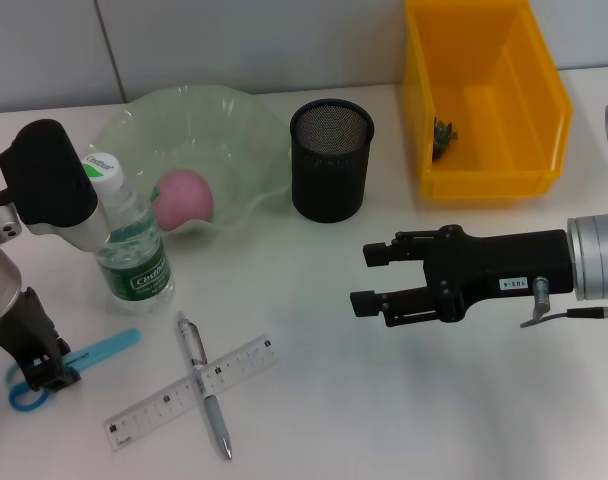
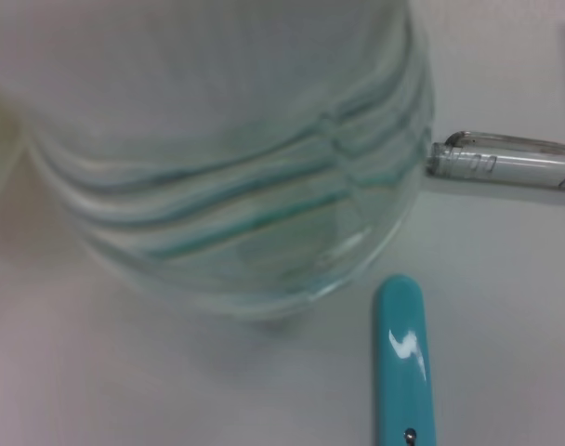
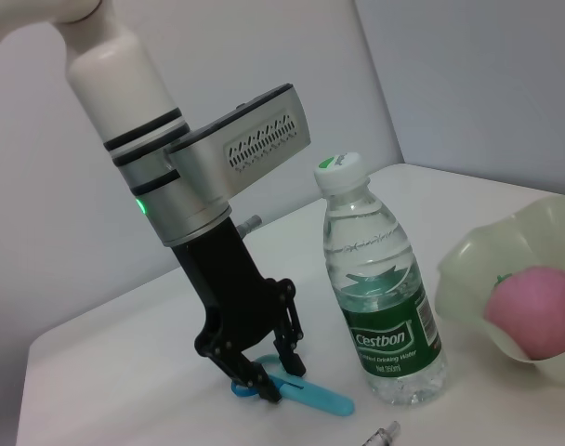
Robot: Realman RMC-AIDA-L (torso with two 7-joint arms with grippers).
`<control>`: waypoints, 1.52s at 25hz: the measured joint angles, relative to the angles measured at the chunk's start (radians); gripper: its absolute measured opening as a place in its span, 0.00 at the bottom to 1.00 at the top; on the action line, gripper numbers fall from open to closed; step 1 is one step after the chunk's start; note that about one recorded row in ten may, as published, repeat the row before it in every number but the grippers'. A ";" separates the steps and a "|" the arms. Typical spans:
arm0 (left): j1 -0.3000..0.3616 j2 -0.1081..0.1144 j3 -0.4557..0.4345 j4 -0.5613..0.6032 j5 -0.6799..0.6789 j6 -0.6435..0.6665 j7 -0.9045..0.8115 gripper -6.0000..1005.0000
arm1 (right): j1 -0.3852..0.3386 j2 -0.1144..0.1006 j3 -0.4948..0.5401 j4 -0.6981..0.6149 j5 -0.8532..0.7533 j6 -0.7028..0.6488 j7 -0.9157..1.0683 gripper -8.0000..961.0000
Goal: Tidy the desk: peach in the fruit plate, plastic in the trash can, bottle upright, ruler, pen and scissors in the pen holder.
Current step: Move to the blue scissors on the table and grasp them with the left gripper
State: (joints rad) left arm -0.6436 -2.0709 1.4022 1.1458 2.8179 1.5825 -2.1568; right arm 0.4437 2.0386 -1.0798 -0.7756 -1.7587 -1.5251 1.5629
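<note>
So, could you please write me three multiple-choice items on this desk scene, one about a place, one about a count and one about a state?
1. Where is the peach?
A. In the yellow bin
B. In the green fruit plate
C. In the pen holder

2. How many items lie inside the black mesh pen holder?
A. None visible
B. Two
C. Three

3. How does the water bottle stand?
A. Lying on its side
B. Upside down
C. Upright on its base

Answers:
1 B: the pink peach sits in the fruit plate.
2 A: the holder looks empty from the head view, while the pen, ruler and blue scissors lie on the desk.
3 C: its white cap points up, beside the left gripper, whose fingers are closed on the scissors; the right gripper hovers open over the desk.
</note>
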 joint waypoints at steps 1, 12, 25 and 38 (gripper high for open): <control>0.000 0.000 0.000 0.000 0.000 0.000 0.000 0.33 | 0.000 0.000 0.000 0.000 0.000 0.000 0.000 0.81; -0.006 0.000 0.003 0.000 0.014 0.002 0.000 0.32 | 0.000 0.000 0.000 0.001 0.001 -0.001 0.000 0.81; -0.013 -0.001 0.003 -0.014 0.007 0.008 0.000 0.32 | 0.003 0.000 0.000 0.001 0.002 0.000 -0.001 0.81; -0.019 -0.002 0.003 -0.026 0.009 0.002 0.000 0.32 | 0.004 0.000 0.000 -0.001 0.002 -0.002 -0.001 0.81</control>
State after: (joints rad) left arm -0.6622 -2.0724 1.4050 1.1197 2.8269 1.5847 -2.1567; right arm 0.4476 2.0385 -1.0799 -0.7764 -1.7563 -1.5267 1.5614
